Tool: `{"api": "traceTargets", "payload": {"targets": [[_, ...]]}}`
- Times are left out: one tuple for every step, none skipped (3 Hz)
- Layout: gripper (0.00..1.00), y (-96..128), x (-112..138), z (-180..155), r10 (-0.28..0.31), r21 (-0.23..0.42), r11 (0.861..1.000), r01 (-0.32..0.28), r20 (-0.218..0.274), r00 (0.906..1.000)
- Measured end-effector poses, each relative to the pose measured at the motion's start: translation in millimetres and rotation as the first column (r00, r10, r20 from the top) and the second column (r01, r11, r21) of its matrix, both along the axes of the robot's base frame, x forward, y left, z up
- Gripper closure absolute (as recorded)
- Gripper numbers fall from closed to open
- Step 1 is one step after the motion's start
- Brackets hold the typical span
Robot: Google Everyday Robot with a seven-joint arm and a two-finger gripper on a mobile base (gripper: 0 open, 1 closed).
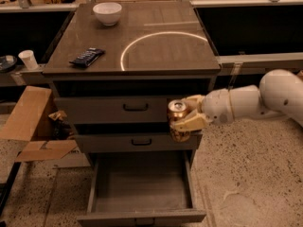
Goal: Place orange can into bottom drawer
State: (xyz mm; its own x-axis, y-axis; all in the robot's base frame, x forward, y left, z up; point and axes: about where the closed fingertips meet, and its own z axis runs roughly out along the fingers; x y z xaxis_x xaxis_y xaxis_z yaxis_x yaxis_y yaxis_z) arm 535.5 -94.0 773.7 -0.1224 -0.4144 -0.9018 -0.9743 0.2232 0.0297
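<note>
Orange and gold, the can (178, 119) stands upright, clamped between the beige fingers of our gripper (185, 113), in front of the two shut upper drawers (113, 110), just below the worktop (156, 37) near its front right corner. We judge the carry half done. With the bottom drawer (142, 183) open underneath, we next need to lower the can inside its right wall, then let go.

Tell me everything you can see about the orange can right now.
The small cylindrical orange-brown can looks metal, with a shiny top. It is upright, off every surface, gripped by the cream two-finger gripper, whose fingers cross its side. It hangs at the right end of the two shallower closed drawers, higher than the open grey bottom drawer.
</note>
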Motion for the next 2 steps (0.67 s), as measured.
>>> {"api": "traceTargets", "payload": {"targets": [[1.0,6.6,-19.8,-76.2,0.006,-0.013,1.0,-0.008,-0.127,0.9919],[1.0,8.7,-23.2,-82.8,0.012,-0.011,1.0,-0.014,-0.139,0.9902]]}}
